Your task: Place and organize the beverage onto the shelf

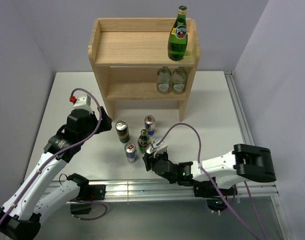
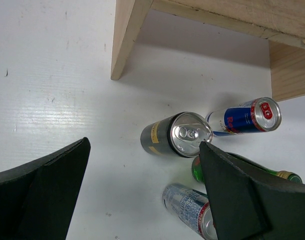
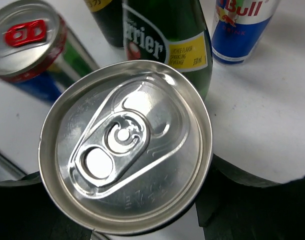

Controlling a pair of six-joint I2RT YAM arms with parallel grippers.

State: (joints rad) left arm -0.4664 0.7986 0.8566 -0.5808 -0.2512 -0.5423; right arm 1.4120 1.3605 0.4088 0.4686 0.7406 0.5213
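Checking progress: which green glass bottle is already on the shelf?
The gold-capped green bottle on the wooden shelf's top tier; the other bottle stands on the white table.

One overhead, two on the wrists.
The top looks down from behind toward the shelf [image 1: 142, 22]; both wrist views peer down close, the right hard over a can [image 3: 124, 145], sharing the bottle [image 2: 196, 170] [image 3: 167, 40].

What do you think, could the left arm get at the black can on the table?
Probably yes: the left gripper has its jaws open, and the black can stands just ahead, with nothing between. A blue can and bottle crowd its far side.
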